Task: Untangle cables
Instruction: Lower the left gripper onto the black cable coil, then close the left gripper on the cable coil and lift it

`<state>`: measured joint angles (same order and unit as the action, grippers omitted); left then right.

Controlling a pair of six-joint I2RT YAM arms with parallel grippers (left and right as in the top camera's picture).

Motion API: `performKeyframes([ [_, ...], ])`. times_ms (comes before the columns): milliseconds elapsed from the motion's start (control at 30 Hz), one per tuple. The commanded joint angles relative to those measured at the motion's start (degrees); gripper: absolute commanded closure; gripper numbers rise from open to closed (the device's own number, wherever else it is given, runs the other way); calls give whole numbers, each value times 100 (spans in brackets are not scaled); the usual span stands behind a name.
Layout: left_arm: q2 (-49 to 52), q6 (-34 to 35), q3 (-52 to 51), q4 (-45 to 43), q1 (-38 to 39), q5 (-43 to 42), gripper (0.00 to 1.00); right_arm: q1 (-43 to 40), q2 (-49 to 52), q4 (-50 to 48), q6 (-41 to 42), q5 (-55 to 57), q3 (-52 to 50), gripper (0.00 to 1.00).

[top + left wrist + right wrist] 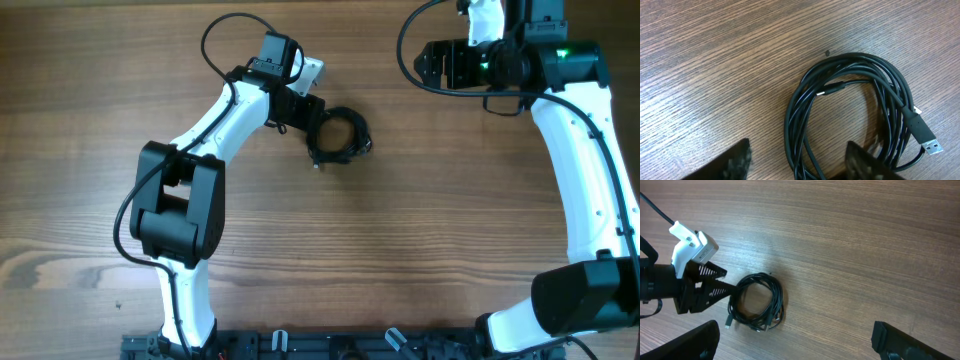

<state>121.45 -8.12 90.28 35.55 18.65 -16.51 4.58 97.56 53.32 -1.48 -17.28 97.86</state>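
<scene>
Shows a wide wood-grain bench (pixel 400 250) from above, with two white-and-black arms over it. Has the left arm (pixel 205 140) bent up from the near edge toward the middle of the far half, and the right arm (pixel 590 170) running up the right side to the far right corner.

Places the left pincer (pixel 318 138) right at a small coil of thin black cables (pixel 352 118), lying flat on the bench just right of centre, toward the far side. From the left wrist, shows that pincer's two dark fingers (pixel 730 162) spread apart low over the wood, with the near side of the coil between them. Not clamped on any strand: bare wood between the left finger and the coil, the right finger over or against the strands, cannot tell which.

Has the right pincer (pixel 428 65) well apart from the coil, pointing left, its fingers (pixel 900 340) spread wide and holding nothing.

Shows the cables as several loops wound together in a rough ring. At the ring's right edge, a silver-tipped USB plug (pixel 935 146) resting on the bench. Inside the ring, a smaller plug end (pixel 832 90) lying across the strands. Just beyond the ring, a tiny dark speck (pixel 827 52) on the wood.
</scene>
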Motion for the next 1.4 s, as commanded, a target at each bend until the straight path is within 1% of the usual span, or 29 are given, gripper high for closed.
performKeyframes([
  [0,116,-313,46,-4,52,-149,43,7,125,-15,61,116,-39,0],
  [67,120,-313,31,0,68,-149,42,7,125,-15,57,142,-39,0],
  [167,131,-310,31,-9,81,-149,33,7,125,-13,59,247,-39,0],
  [267,138,-310,31,-22,85,-149,30,7,125,-7,57,243,-39,0],
  [500,321,-310,31,28,101,-149,31,7,125,42,57,243,-39,0],
  [600,415,-310,31,55,136,-149,31,7,125,31,192,352,-39,0],
  [833,417,-308,31,17,203,-149,29,7,136,63,146,352,-39,0],
  [867,415,-310,31,15,214,-149,29,7,142,68,142,376,-39,4],
  [900,415,-308,31,9,216,-149,29,7,149,68,140,385,-39,4],
  [933,415,-308,31,0,221,-149,29,7,155,68,140,391,-39,0],
  [1033,415,-308,31,-4,225,-149,28,7,168,83,-31,398,-39,0],
  [1067,415,-308,31,-2,225,-149,28,7,168,83,-26,431,-39,2],
  [1133,415,-306,31,-2,225,-149,28,7,168,74,-24,437,-39,35],
  [1167,415,-306,31,-2,225,-151,28,7,168,70,-24,437,-39,45],
  [1200,417,-306,31,-7,225,-155,28,7,168,55,-24,437,-39,46],
  [1233,417,-306,31,-7,236,-168,28,7,173,33,-22,435,-39,30],
  [1267,417,-306,31,-4,240,-168,28,7,179,15,-24,435,-39,6],
  [1300,415,-306,31,-4,247,-166,29,7,190,-2,-22,437,-39,0],
  [1367,417,-306,31,-24,262,-168,35,7,221,-17,-24,435,-39,0],
])
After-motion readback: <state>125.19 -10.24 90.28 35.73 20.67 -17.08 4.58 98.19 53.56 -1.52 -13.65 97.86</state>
